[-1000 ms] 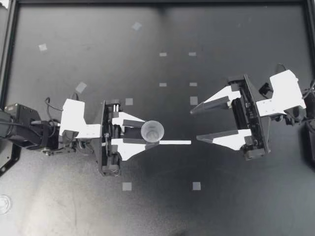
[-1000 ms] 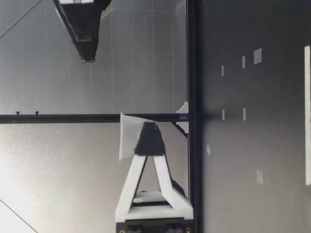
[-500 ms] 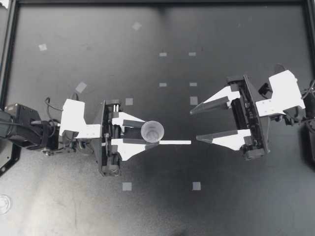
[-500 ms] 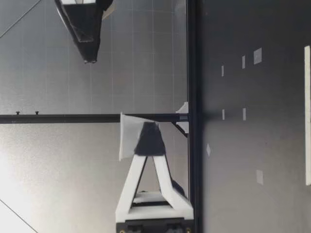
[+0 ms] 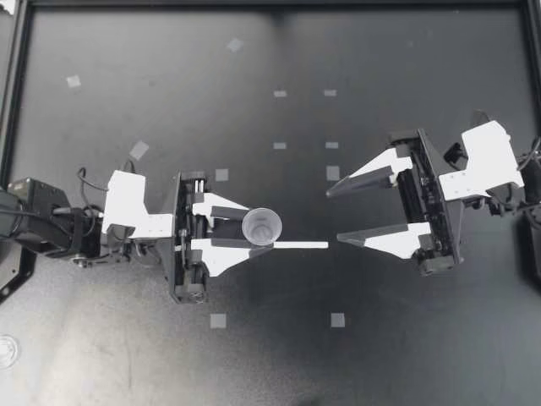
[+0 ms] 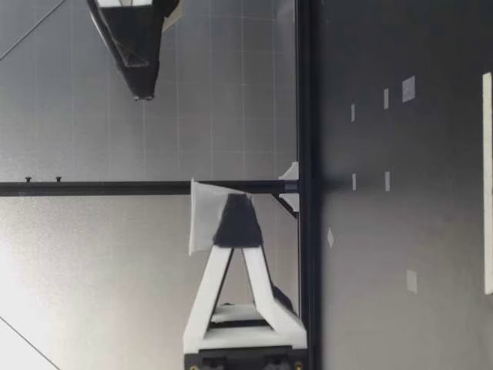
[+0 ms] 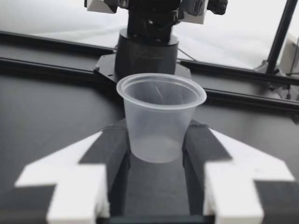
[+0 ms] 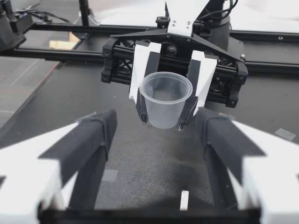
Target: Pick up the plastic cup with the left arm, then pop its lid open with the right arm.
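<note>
My left gripper (image 5: 256, 228) is shut on a small clear plastic cup (image 5: 262, 227), held upright and raised off the black table (image 5: 254, 355). In the left wrist view the cup (image 7: 161, 116) sits gripped low on its wall between the dark pads (image 7: 112, 149). The low view shows the cup (image 6: 202, 217) in my left gripper (image 6: 237, 220) above the table. My right gripper (image 5: 335, 216) faces it from a short way off, open with nothing between its fingers, and hangs higher in the low view (image 6: 139, 54). From the right wrist view the cup (image 8: 166, 98) lies straight ahead of the open gripper (image 8: 158, 122).
A thin white strip (image 5: 300, 245) lies on the table between the two grippers, also visible in the right wrist view (image 8: 184, 199). Small tape squares (image 5: 218, 320) dot the surface. A black frame rail (image 5: 270, 4) borders the table. A clear round item (image 5: 7, 351) lies at the near left edge.
</note>
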You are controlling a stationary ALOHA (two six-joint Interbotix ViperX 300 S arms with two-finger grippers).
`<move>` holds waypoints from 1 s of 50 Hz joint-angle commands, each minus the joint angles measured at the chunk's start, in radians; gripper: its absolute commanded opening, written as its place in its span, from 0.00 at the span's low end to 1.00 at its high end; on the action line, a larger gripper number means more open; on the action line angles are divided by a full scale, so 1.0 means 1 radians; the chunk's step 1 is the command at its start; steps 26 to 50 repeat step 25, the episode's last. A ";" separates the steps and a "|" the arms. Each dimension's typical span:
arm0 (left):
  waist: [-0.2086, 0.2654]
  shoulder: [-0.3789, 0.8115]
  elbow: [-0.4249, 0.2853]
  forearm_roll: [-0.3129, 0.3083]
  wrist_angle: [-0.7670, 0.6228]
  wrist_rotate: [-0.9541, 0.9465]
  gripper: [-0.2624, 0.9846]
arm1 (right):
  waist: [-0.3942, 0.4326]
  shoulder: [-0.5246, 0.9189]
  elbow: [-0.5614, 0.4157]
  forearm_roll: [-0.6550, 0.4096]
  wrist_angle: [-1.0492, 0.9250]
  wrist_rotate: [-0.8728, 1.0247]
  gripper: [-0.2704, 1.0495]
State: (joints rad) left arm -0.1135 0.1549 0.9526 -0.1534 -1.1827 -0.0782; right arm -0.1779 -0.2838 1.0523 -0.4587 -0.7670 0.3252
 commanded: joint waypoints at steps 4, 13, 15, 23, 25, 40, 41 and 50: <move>-0.002 -0.032 -0.006 0.002 -0.005 0.003 0.29 | -0.005 -0.006 -0.011 0.003 -0.011 0.000 0.72; -0.002 -0.032 -0.006 0.002 -0.005 0.006 0.29 | -0.005 -0.006 -0.011 0.005 -0.011 0.000 0.72; -0.002 -0.032 -0.006 0.002 -0.005 0.008 0.29 | -0.005 -0.006 -0.011 0.003 -0.009 0.000 0.72; -0.002 -0.032 -0.006 0.002 -0.005 0.009 0.29 | -0.005 -0.006 -0.008 0.003 -0.011 0.000 0.72; -0.002 -0.032 -0.006 0.002 -0.006 0.009 0.29 | -0.005 -0.006 -0.008 0.003 -0.011 0.000 0.72; -0.002 -0.032 -0.006 0.002 -0.006 0.009 0.29 | -0.005 -0.006 -0.008 0.003 -0.011 0.000 0.72; -0.002 -0.032 -0.006 0.002 -0.006 0.009 0.29 | -0.005 -0.006 -0.008 0.003 -0.011 0.000 0.72; -0.002 -0.032 -0.006 0.002 -0.006 0.009 0.29 | -0.005 -0.006 -0.008 0.003 -0.011 0.000 0.72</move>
